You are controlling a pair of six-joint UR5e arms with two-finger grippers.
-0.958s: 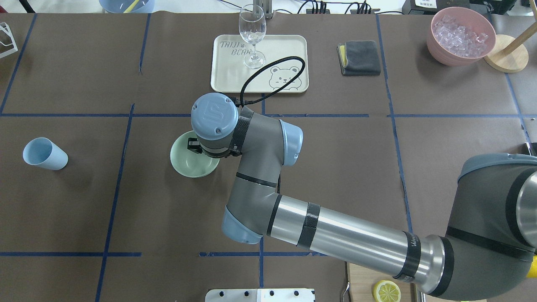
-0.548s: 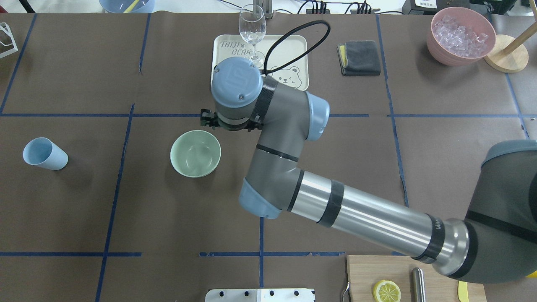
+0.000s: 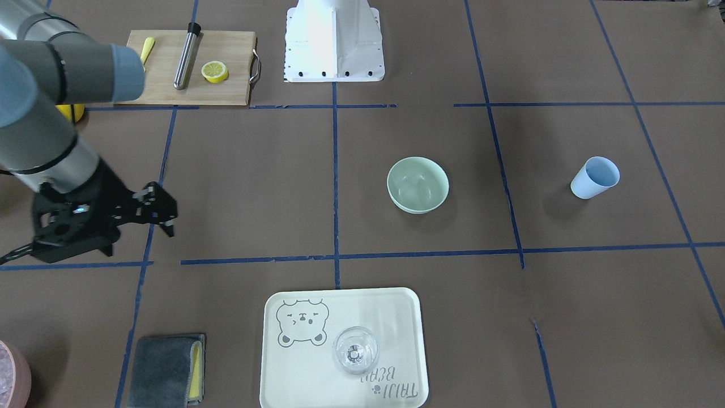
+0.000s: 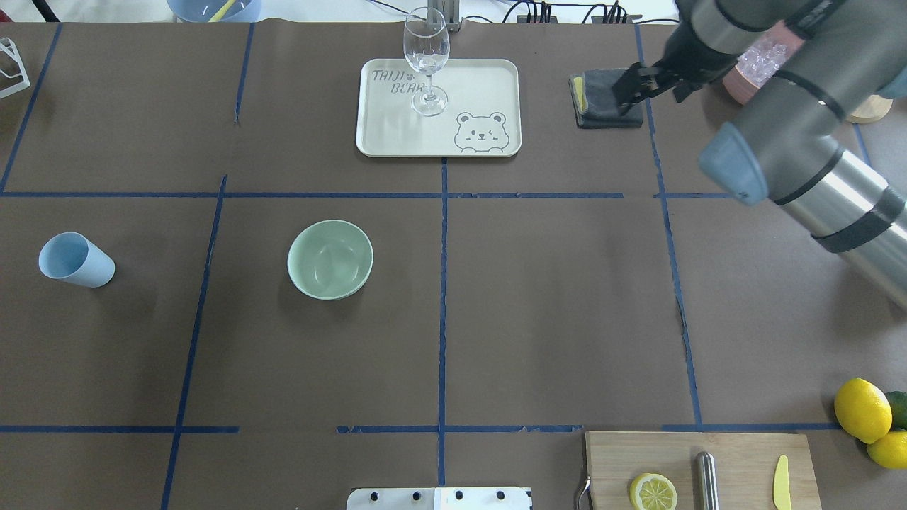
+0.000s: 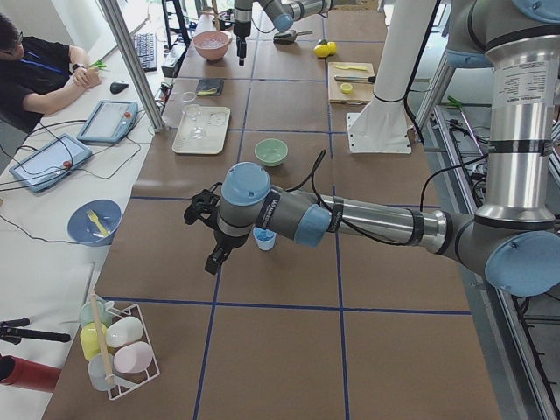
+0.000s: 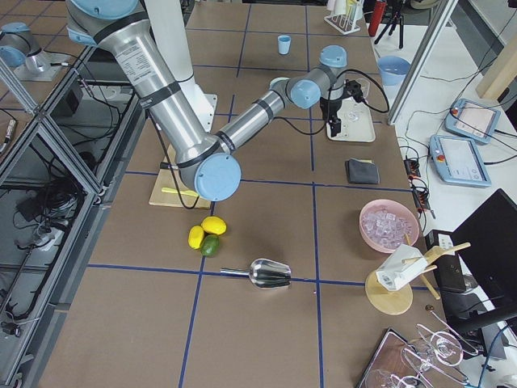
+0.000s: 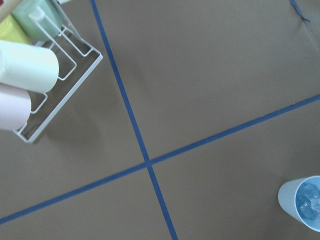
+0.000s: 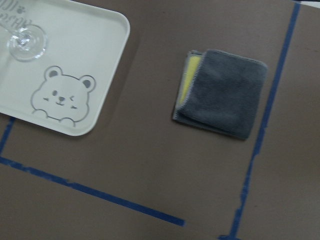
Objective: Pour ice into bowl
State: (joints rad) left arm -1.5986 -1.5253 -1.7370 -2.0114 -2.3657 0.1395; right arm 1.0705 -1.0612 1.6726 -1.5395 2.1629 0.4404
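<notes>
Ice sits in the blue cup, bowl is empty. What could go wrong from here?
1. The blue cup is smooth and tapered; a poor grasp by the left gripper could tip it and scatter the ice.
2. The bowl stands loose, apart from the cup; cubes poured from high may bounce out.
3. The right gripper hangs by the grey cloth, its arm over the pink container; a low swing could clip it.

The left arm is reaching out, the right arm is drawing back.
I'm watching the right gripper (image 3: 161, 209) hanging empty, jaws apart; the left arm (image 5: 367, 223) is stretching out high.
</notes>
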